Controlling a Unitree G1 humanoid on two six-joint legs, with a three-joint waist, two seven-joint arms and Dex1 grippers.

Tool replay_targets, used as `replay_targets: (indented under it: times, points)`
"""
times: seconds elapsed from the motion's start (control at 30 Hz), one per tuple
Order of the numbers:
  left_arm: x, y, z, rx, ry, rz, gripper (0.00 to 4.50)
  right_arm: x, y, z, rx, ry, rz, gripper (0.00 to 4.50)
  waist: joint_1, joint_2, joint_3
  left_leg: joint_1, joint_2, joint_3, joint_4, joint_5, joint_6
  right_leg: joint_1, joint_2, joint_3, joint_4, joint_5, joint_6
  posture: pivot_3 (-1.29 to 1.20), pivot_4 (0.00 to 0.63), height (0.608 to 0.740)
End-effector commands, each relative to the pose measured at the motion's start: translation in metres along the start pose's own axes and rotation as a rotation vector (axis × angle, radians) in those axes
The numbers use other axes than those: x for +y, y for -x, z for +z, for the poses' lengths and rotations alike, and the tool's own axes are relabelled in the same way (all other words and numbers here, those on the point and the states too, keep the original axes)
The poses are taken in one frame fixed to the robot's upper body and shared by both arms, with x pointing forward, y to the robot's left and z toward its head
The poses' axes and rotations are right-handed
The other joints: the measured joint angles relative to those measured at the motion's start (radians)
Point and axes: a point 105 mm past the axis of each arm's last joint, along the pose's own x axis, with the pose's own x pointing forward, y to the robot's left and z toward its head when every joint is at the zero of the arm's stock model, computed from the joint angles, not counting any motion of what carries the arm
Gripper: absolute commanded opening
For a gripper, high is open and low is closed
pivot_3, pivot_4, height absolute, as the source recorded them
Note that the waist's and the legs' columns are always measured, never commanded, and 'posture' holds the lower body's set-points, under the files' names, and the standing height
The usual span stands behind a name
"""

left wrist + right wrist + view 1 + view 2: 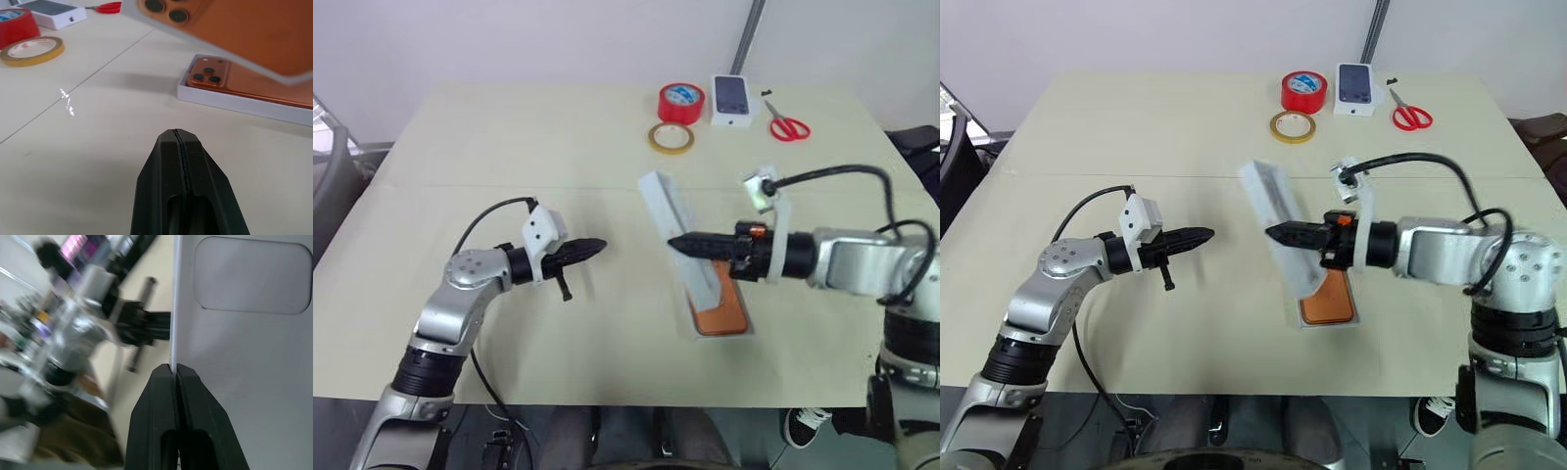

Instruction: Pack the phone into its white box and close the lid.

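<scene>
Left gripper nearest, hovering above surface — jaws pressed fully together, nothing held. Right gripper pinched tight on edge of lid, lid tilted up off surface, printed orange phone picture on its face. Phone lies camera-side up inside white box — under lid's lower end. Red tape roll, yellow tape ring, scissors, small phone-printed box at far edge.

Left claw closed, level; right claw pinched closed, pointing leftward.
</scene>
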Motion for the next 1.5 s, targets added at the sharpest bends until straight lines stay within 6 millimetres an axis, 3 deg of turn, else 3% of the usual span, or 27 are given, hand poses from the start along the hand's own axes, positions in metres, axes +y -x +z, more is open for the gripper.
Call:
replay_targets:
  times: [0.03,0.13,0.23,0.37,0.47,0.67,0.77,0.9,1.1,1.23,1.5]
  points:
    - [-0.004,-0.003,0.011,-0.028,-0.055,-0.022,0.00,0.010,-0.019,-0.011,-0.073,-0.097,0.018,0.01,0.000,0.000,0.000,0.000,0.000,0.000,0.000,0.000,0.000,0.000,0.000,0.000,0.001,0.000,0.000,0.00,0.150,0.736]
    - [-0.013,-0.008,0.012,-0.038,-0.052,-0.056,0.00,0.004,-0.031,-0.025,-0.124,-0.224,-0.054,0.01,0.001,0.000,0.000,-0.001,0.001,0.000,-0.001,0.000,0.000,-0.003,0.001,0.000,0.002,0.000,0.000,0.00,0.150,0.736]
    - [-0.023,-0.015,0.012,-0.042,-0.048,-0.093,0.00,-0.004,-0.031,-0.031,-0.134,-0.266,-0.130,0.01,0.005,0.000,0.000,-0.004,0.000,0.000,0.001,0.001,-0.001,-0.007,0.000,0.001,0.006,0.000,0.000,0.00,0.150,0.736]
    - [-0.038,-0.029,0.011,-0.040,-0.032,-0.152,0.00,-0.017,-0.015,-0.024,-0.103,-0.189,-0.210,1.36,0.006,0.000,0.000,-0.004,0.000,0.000,0.001,0.001,-0.001,-0.007,0.000,0.001,0.005,0.000,0.000,0.00,0.150,0.736]
    - [-0.055,-0.043,0.010,-0.036,-0.037,-0.223,0.00,-0.017,0.007,-0.003,-0.024,0.011,-0.272,2.90,0.004,0.001,0.000,-0.004,0.000,0.001,0.001,0.001,-0.001,-0.007,0.001,0.002,0.006,0.000,0.000,0.00,0.150,0.736]
    - [-0.072,-0.078,0.016,-0.070,-0.030,-0.295,0.00,-0.046,0.056,0.026,0.060,0.228,-0.567,2.90,0.008,0.002,0.000,-0.005,0.000,0.000,0.000,0.001,-0.001,-0.007,0.001,0.001,0.005,0.000,0.000,0.00,0.150,0.736]
    - [-0.077,-0.097,0.020,-0.078,-0.036,-0.316,0.00,-0.063,0.074,0.027,0.124,0.341,-0.700,2.03,0.009,0.002,0.000,-0.005,0.000,0.001,0.001,0.001,-0.001,-0.007,0.001,0.002,0.005,0.000,0.000,0.00,0.150,0.736]
    - [-0.075,-0.103,0.032,-0.125,-0.009,-0.307,0.00,-0.068,0.078,0.024,0.194,0.490,-0.749,0.06,0.005,0.002,0.000,-0.005,0.000,0.001,0.001,0.001,-0.001,-0.008,0.002,0.002,0.005,0.000,0.000,0.00,0.150,0.736]
    - [-0.045,-0.084,0.035,-0.116,0.042,-0.183,0.00,-0.075,0.075,0.018,0.272,0.658,-0.762,0.06,0.007,0.003,0.000,-0.005,0.001,0.001,0.001,0.001,-0.001,-0.009,0.003,0.003,0.006,0.000,0.000,0.00,0.150,0.736]
    - [-0.019,-0.064,0.015,0.015,0.021,-0.077,0.00,-0.079,0.068,0.011,0.314,0.713,-0.735,0.06,0.008,0.003,0.000,-0.006,0.001,0.001,0.001,0.001,-0.001,-0.009,0.002,0.003,0.006,0.000,0.000,0.00,0.150,0.736]
    - [-0.031,-0.062,-0.010,0.176,0.027,-0.156,0.00,-0.083,0.057,0.001,0.366,0.758,-0.691,0.06,0.010,0.003,0.000,-0.006,0.000,0.001,0.001,0.001,-0.001,-0.009,0.001,0.003,0.006,0.000,0.000,0.00,0.150,0.736]
